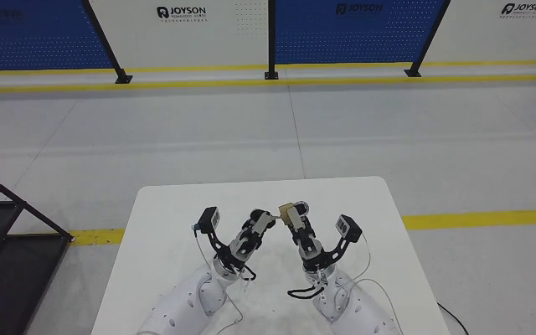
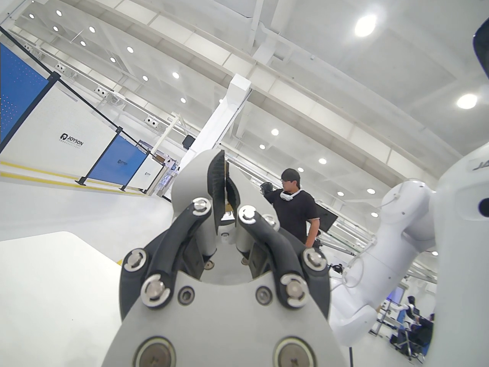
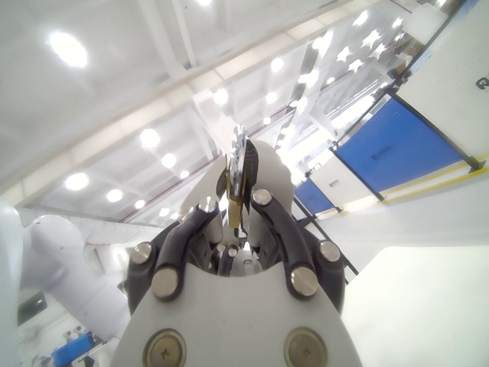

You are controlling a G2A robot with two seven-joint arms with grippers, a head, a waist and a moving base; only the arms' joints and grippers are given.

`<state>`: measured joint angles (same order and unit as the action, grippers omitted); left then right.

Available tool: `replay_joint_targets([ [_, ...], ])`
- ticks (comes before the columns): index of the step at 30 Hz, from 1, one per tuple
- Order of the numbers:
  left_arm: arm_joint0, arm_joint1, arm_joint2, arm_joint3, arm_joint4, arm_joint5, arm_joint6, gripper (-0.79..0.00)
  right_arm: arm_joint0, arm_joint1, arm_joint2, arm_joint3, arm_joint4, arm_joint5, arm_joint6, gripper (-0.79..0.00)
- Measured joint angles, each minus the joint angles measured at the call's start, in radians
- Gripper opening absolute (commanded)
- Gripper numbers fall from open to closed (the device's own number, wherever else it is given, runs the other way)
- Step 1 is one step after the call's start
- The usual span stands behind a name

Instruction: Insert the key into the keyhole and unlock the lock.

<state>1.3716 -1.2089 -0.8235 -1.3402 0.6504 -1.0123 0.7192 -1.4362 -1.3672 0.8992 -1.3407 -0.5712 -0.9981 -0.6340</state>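
Note:
Both grippers are held up above the middle of the white table, tips close together. My right gripper is shut on a small brass lock; in the right wrist view the lock stands edge-on between the pads, its silver shackle sticking out past the fingertips. My left gripper is shut on a thin key that points toward the lock. In the left wrist view only the key's narrow edge shows between the dark pads. Whether the key tip touches the keyhole cannot be seen.
The table's far edge lies just beyond the grippers. Past it are a grey floor with yellow lines and blue and white barrier panels. A black frame stands left of the table.

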Motion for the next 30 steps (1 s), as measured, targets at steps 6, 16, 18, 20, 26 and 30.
replay_joint_targets([
  [6, 0.001, 0.0, 0.0, -0.003, -0.003, 0.004, -0.003, -0.785, -0.01, 0.0, 0.007, -0.021, 0.026, 0.025, 0.027, -0.785],
  [16, 0.026, -0.018, -0.025, -0.037, -0.049, 0.035, -0.027, -0.785, -0.03, -0.011, 0.024, -0.046, 0.053, 0.037, 0.044, -0.785],
  [18, 0.027, -0.022, -0.028, -0.036, -0.045, 0.036, -0.025, -0.785, -0.03, -0.015, 0.022, -0.044, 0.055, 0.039, 0.042, -0.785],
  [20, 0.029, -0.026, -0.032, -0.035, -0.042, 0.035, -0.022, -0.785, -0.03, -0.019, 0.021, -0.042, 0.06, 0.038, 0.036, -0.785],
  [26, 0.036, -0.039, -0.044, -0.025, -0.024, 0.0, -0.002, -0.785, -0.028, -0.032, 0.024, -0.036, 0.075, 0.039, 0.012, -0.785],
  [30, 0.039, -0.047, -0.047, -0.018, -0.014, 0.0, 0.002, -0.785, -0.026, -0.038, 0.028, -0.029, 0.079, 0.033, 0.01, -0.785],
])
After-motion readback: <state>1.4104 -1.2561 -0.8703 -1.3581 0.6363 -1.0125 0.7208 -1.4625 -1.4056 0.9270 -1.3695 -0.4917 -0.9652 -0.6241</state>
